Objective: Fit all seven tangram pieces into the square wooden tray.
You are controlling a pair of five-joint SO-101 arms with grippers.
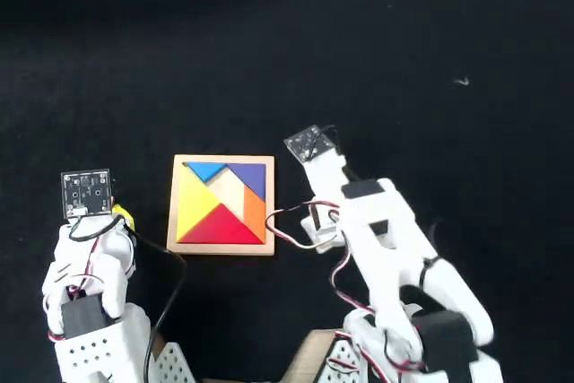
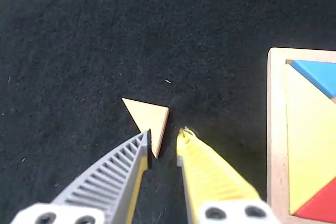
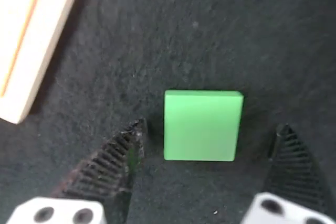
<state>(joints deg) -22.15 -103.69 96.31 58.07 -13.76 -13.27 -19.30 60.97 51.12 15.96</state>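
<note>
The square wooden tray [image 1: 221, 248] lies mid-table and holds a blue triangle [image 1: 204, 170], a yellow triangle [image 1: 193, 208], a red triangle [image 1: 224, 226], an orange piece [image 1: 255, 213] and a purple piece [image 1: 252, 178] around a pale patch. Left of the tray [image 2: 275, 129], a pale wooden triangle [image 2: 148, 118] lies on the cloth with one corner between the fingers of my left gripper [image 2: 164, 136], which is open by a narrow gap. Right of the tray [image 3: 31, 61], my right gripper [image 3: 210, 127] stands wide open astride a green square [image 3: 202, 124] lying flat.
Black cloth covers the whole table [image 1: 404, 60]. In the high view the left arm's wrist [image 1: 87, 191] sits close to the tray's left side and the right arm's wrist [image 1: 309, 143] close to its right side. Loose cables [image 1: 291, 235] run beside the tray's lower right corner.
</note>
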